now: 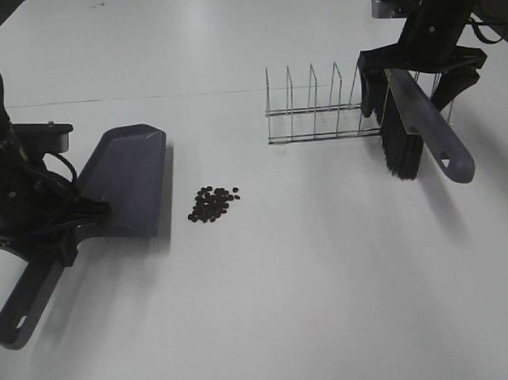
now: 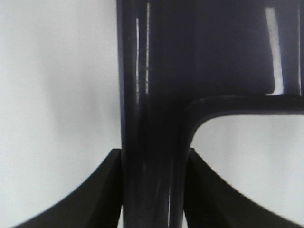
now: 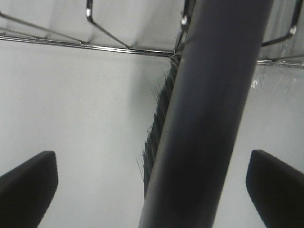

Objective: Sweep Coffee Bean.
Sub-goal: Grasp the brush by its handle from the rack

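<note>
Exterior high view, front of the white tabletop (image 1: 328, 305) first. The long-handled, dark blue-grey plastic dustpan (image 1: 124, 181) lies on the table at the left. The end of its handle, with the hanging hole, is nearest the camera and the pan points away.

Left gripper (image 1: 69, 232) – clenched on the dustpan handle just behind the pan. In the left wrist view (image 2: 154, 161) both black fingers (image 2: 107, 190) press against the sides of the handle with no gap.

The coffee bean (image 1: 214, 204) – a loose cluster of small dark oval beans – sits on the bare table just right of the pan's right edge. It is close to the pan but not touching it, and well apart from everything on the right side.

Farther back and right, a hand brush with black bristles and a grey-blue handle (image 1: 430, 125) stands tilted at the right end of the chrome wire rack (image 1: 314, 110). Its bristles point down and lie against the rack's end wires, and its handle slants toward the camera.

Right gripper (image 1: 414, 79) – released. It hangs over the upper part of the brush, one finger on each side. In the right wrist view (image 3: 151, 161) the fingers (image 3: 28, 185) stand wide apart, with clear table between each one and the handle.

At the far table edge there is a small grey object (image 1: 389, 6); I cannot tell what it is.
</note>
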`<state>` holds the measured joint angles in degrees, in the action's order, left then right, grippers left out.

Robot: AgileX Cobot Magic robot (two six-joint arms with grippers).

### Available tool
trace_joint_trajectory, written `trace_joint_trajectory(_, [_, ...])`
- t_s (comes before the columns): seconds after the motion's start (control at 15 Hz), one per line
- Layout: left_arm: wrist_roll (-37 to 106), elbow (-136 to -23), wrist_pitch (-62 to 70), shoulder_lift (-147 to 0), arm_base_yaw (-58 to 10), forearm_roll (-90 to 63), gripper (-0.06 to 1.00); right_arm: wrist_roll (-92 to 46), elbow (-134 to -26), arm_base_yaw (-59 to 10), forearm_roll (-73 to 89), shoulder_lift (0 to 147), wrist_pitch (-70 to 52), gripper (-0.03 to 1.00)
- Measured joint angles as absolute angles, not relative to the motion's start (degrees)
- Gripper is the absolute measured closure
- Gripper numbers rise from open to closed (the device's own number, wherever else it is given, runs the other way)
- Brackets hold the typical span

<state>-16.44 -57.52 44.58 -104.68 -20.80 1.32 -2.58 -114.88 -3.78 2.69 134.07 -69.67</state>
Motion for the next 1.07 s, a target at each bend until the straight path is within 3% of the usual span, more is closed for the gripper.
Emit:
trace_joint_trajectory(0.67, [-16.4, -57.5, 44.6, -104.7, -20.8, 1.3, 0.61, -2.5, -114.9, -3.8, 2.8, 137.6, -69.8, 0.01])
trace_joint_trajectory(0.73, [-16.4, -57.5, 44.6, -104.7, -20.8, 1.3, 0.61, -2.5, -114.9, -3.8, 2.8, 137.6, -69.8, 0.06])
trace_joint_trajectory(0.93, [-16.4, -57.5, 44.6, -104.7, -20.8, 1.4, 0.61, -1.3, -114.9, -3.8, 1.1, 137.6, -70.0, 0.63])
trace_joint_trajectory(1.07, [-16.4, -57.5, 44.6, -104.7, -20.8, 1.4, 0.61, -0.7, -114.9, -3.3, -1.2, 137.6, -70.1, 0.67])
